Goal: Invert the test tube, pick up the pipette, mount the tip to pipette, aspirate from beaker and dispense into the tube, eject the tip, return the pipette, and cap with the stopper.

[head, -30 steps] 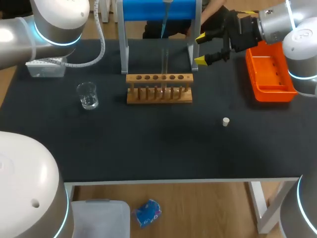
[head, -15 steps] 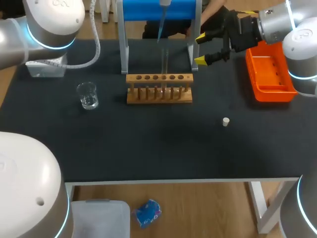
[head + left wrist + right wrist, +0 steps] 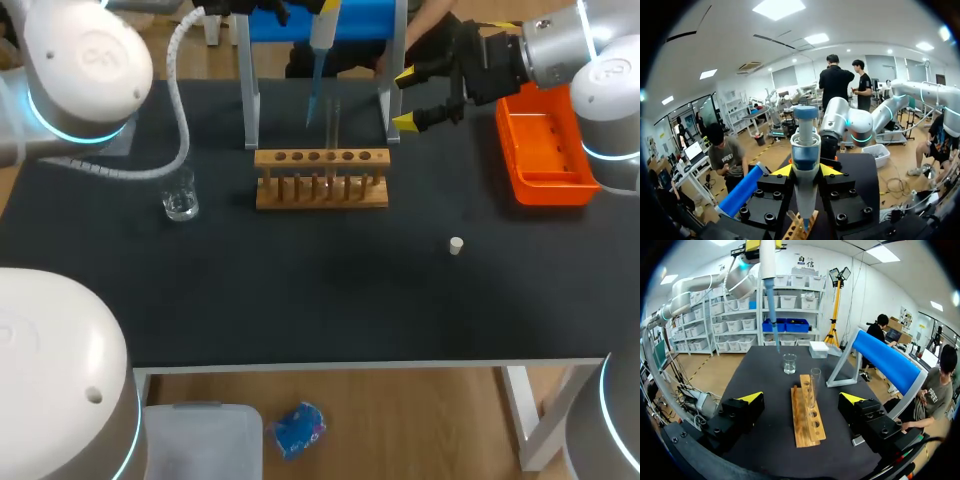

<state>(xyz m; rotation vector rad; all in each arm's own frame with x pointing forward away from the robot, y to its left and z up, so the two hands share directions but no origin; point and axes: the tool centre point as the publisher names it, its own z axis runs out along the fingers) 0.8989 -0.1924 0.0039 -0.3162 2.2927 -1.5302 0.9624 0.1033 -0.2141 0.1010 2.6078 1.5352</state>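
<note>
Gripping the pipette (image 3: 322, 30) upright, tip down, our left end effector (image 3: 806, 170) is clamped on it. We judge the beaker (image 3: 178, 195) comes next: it stands left and nearer. Our right end effector (image 3: 406, 98) hangs with fingers apart, right of the test tube (image 3: 333, 125).

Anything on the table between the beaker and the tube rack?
Nothing. In the head view the stretch from the beaker to the rack is bare black table. The right wrist view shows the same gap empty.

A laboratory setting: the dark desk (image 3: 300, 290) carries a wooden rack (image 3: 321, 178) holding a test tube (image 3: 333, 125) and a small glass beaker (image 3: 178, 195), with a pipette (image 3: 805, 175) above.
</note>
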